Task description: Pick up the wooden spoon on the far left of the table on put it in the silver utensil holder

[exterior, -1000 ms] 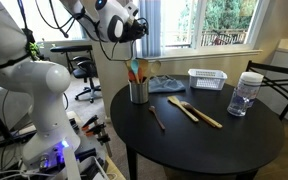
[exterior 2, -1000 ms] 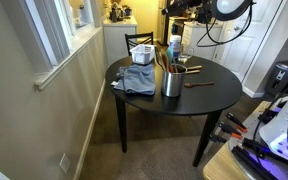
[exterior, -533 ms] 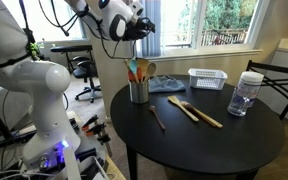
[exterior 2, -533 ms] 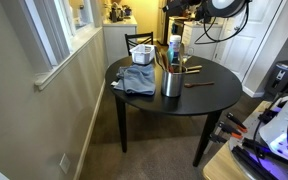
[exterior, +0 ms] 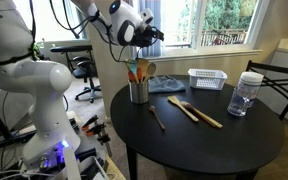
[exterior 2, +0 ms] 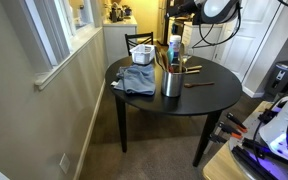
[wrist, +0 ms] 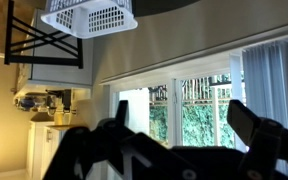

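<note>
The silver utensil holder (exterior: 139, 91) (exterior 2: 172, 82) stands on the round black table (exterior: 199, 145) near its edge. Several utensils stand in it, among them a wooden spoon (exterior: 148, 70) whose head sticks out at the top. My gripper (exterior: 149, 40) (exterior 2: 177, 10) hangs well above the holder, apart from the utensils. In the wrist view the gripper (wrist: 179, 128) is open; its dark fingers (wrist: 254, 125) frame only the window behind, with nothing between them.
Two more wooden spoons (exterior: 183, 108) (exterior: 208, 118) and a dark-handled utensil (exterior: 156, 118) lie on the table. A white slatted basket (exterior: 207, 78) (wrist: 89, 17), a clear jar (exterior: 245, 93) (exterior 2: 175, 47) and a grey cloth (exterior: 167, 84) (exterior 2: 136, 78) sit toward the window side. A chair (exterior: 279, 80) stands by the table.
The jaws have opened wide. The wrist has lowered a little and swung a little away from the holder's top, with nothing in the gripper.
</note>
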